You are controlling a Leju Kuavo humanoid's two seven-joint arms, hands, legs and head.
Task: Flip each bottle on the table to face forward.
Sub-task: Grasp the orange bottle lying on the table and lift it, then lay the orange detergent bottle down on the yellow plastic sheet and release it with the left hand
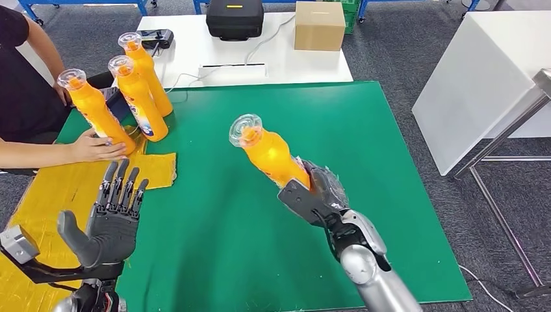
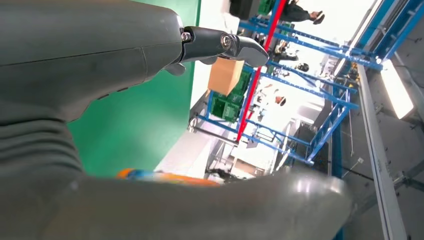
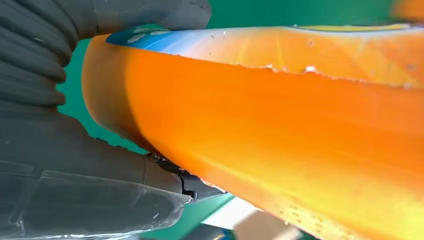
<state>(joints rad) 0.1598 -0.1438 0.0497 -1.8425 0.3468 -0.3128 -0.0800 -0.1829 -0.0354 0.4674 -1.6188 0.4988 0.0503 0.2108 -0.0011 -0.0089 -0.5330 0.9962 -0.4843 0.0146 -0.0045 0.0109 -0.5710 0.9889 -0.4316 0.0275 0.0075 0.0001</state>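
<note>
Above the green surface [image 1: 364, 195], the right robot hand [image 1: 315, 195] grips an orange bottle [image 1: 273, 156] by its base, tilted, cap up-left. The left robot hand [image 1: 114, 214] hovers open-fingered, empty. Advisable: rotate slowly, label forward, then set upright beside the three standing bottles [image 1: 140, 91].

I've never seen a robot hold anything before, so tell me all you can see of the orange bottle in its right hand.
The orange bottle looks like glossy plastic filled with orange liquid, topped by a clear cap over an orange neck. The right hand grips its lower body, holding it above the green mat, tilted with the cap up and away from the robot. In the right wrist view a blue and white label edge shows along one side.
</note>
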